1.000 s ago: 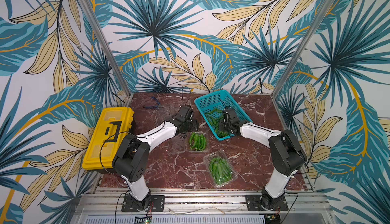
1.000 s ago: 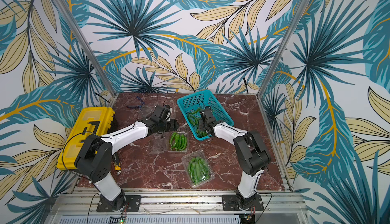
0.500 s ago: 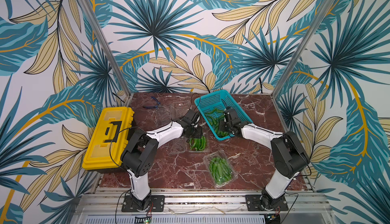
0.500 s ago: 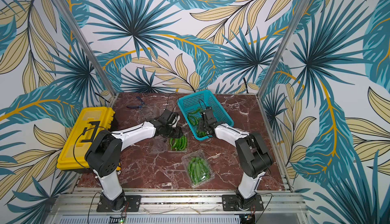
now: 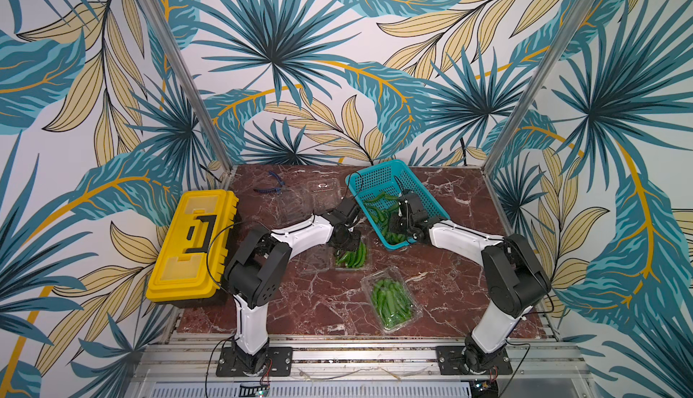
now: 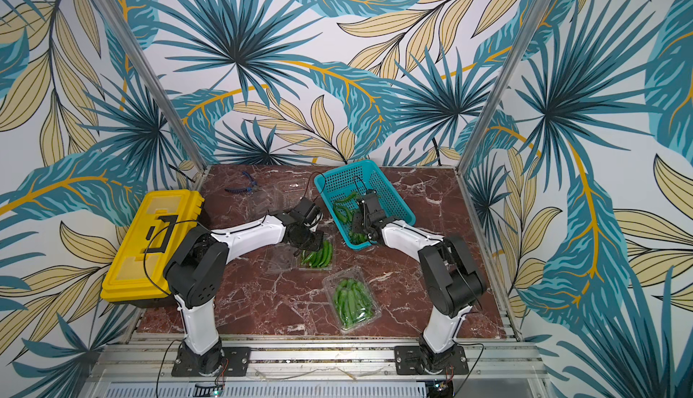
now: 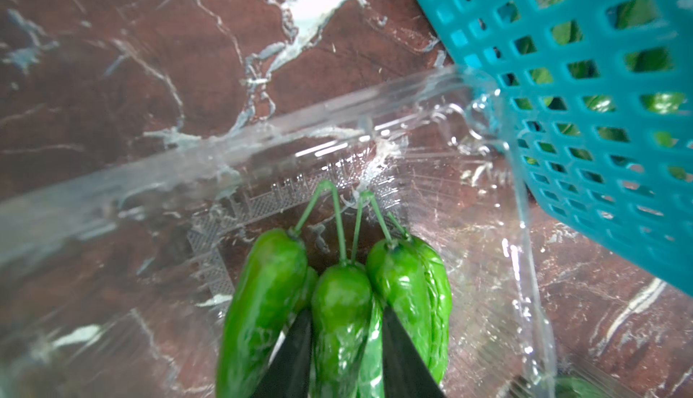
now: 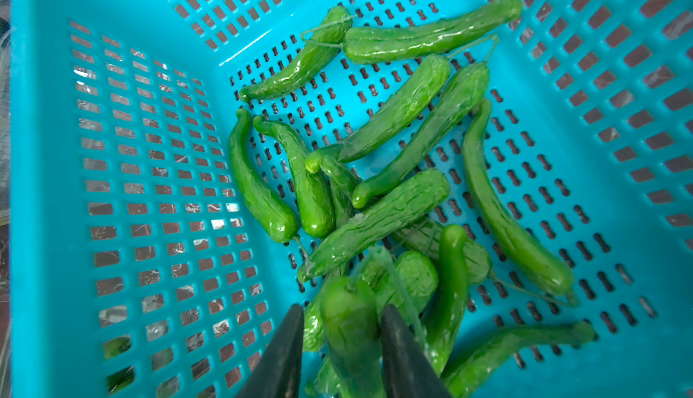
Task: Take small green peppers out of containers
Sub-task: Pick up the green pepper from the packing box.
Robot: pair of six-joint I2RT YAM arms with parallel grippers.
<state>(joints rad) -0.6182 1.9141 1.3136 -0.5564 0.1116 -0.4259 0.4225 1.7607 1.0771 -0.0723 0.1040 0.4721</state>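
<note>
Since a second ago the left gripper point(image 5: 347, 246) has swung toward the middle of the marbled red-brown bench point(image 5: 300, 313) and dipped into the open clear thin-plastic clamshell container point(image 5: 317, 261), its fingers narrowing on the way. The right arm has barely stirred.

In the left wrist view those black fingers point(image 7: 296, 351) straddle the middle one of a cluster of slim, glossy small green peppers point(image 7: 337, 302). They are drawn in close on either side, but whether they already pinch it I cannot tell. The right gripper point(image 8: 343, 310) is inside the teal perforated plastic basket point(image 8: 45, 189) near the bench's back edge. It is clenched on a small green pepper point(image 8: 348, 325) over the pile lying there.

A handful of peppers is left in the open container at mid-bench. A full, closed clear clamshell point(image 5: 392, 298) sits toward the front edge, and a third clear clamshell point(image 5: 323, 189) at the back looks empty.

The peppers look light, slick-skinned and a little springy. Their wiry stems seem too flimsy to hold. The best grip is probably across the thick body just below the stem, with a moderate squeeze so the pepper does not squirt out. The neighbours lie tight together, so one could be dragged along. The thin box is likely light enough to slide or lift with the pull.
</note>
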